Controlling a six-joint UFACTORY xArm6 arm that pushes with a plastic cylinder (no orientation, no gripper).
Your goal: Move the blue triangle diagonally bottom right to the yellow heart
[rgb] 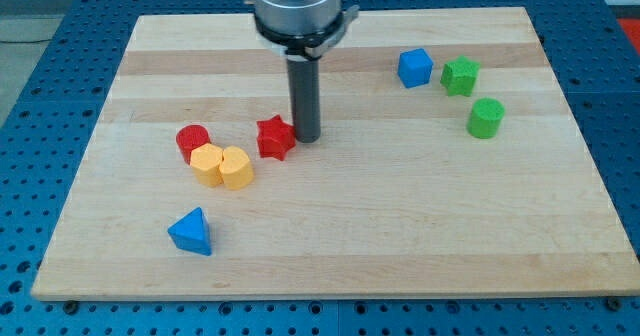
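- Task thing: the blue triangle (191,232) lies near the bottom left of the wooden worktop (400,226), below and slightly to the view's left of the yellow pair, and apart from every other block.
- Reference block: the yellow heart (236,168) sits just above and to the view's right of the blue triangle, touching a second yellow block (207,163) of less certain shape on its left.
- Neighbours: a red cylinder (192,139) touches the yellow pair from the upper left; a red star (275,137) stands just to the view's right of them.
- Arm: my tip (306,137) rests on the worktop just beside the right edge of the red star, possibly touching it, and well apart from the blue triangle.
- Claw: none is fitted; the arm ends in a plain dark rod, so nothing is held and nothing opens or closes.
- Progress: judged from the layout, the task is not yet begun. The blue triangle is untouched and is not at the heart's lower right.
- Remaining: the tip must travel to the triangle's left side and push it rightward, past the heart's lower edge.
- Far group: a blue cube (414,68), a green star-like block (460,76) and a green cylinder (485,118) stand at the upper right, uninvolved.
- Containers: none appear; all blocks lie loose on the worktop.
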